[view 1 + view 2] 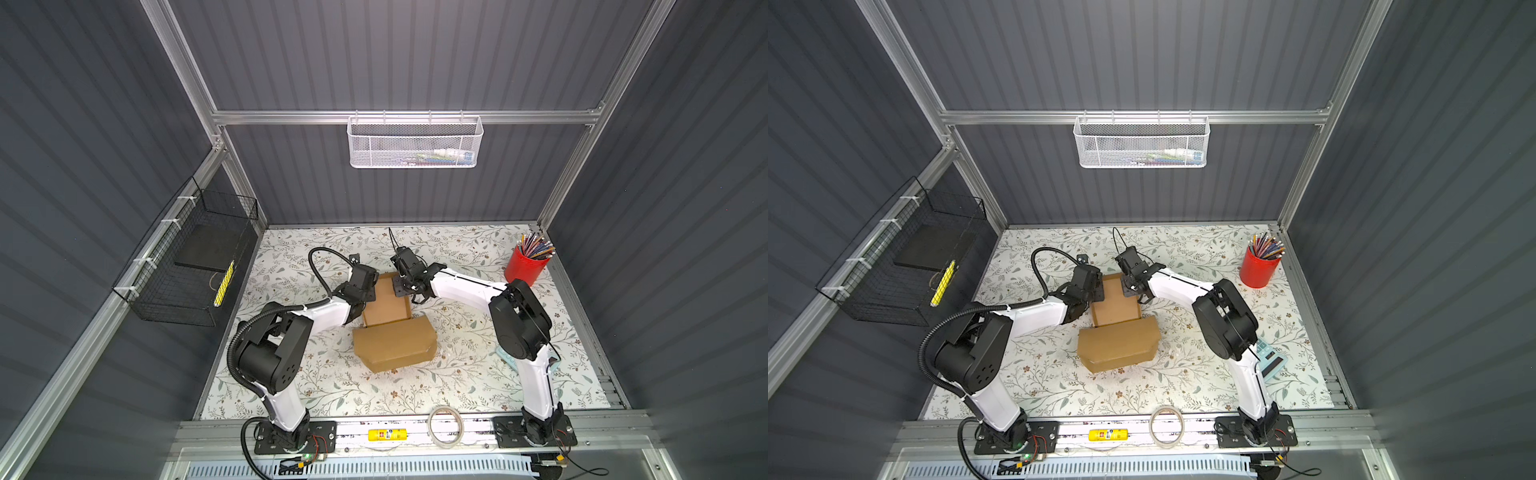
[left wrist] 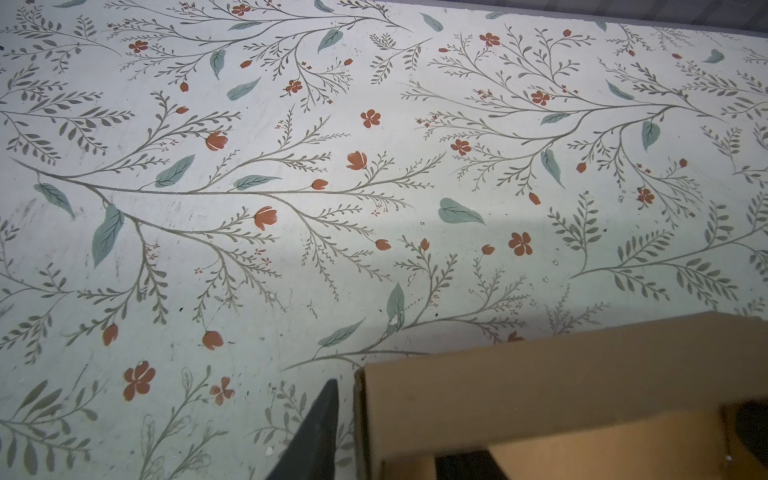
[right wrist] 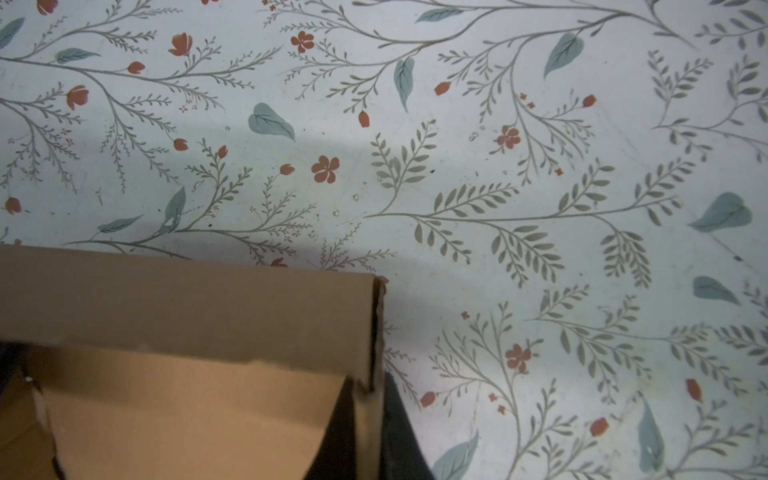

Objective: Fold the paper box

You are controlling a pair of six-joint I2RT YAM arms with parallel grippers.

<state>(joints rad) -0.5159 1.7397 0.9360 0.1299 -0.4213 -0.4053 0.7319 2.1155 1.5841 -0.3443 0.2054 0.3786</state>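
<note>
The paper box [image 1: 386, 305] [image 1: 1115, 305] is plain brown cardboard in the middle of the floral table. Its shallow tray lies on the far side. A wide lid flap [image 1: 395, 345] slopes toward the front edge. My left gripper [image 1: 360, 309] [image 2: 395, 419] is open and straddles the tray's left wall. One finger [image 2: 316, 432] stands outside the wall with a gap, the other inside. My right gripper [image 1: 412, 293] [image 3: 369, 399] is shut on the tray's right wall near the far corner, pinching the cardboard [image 3: 187, 316] between both fingers.
A red cup of pencils [image 1: 524, 266] stands at the back right. A calculator [image 1: 1268, 359] lies under the right arm. A tape roll [image 1: 445, 426] and a yellow object [image 1: 384, 435] sit on the front rail. A black wire basket [image 1: 187, 266] hangs on the left wall.
</note>
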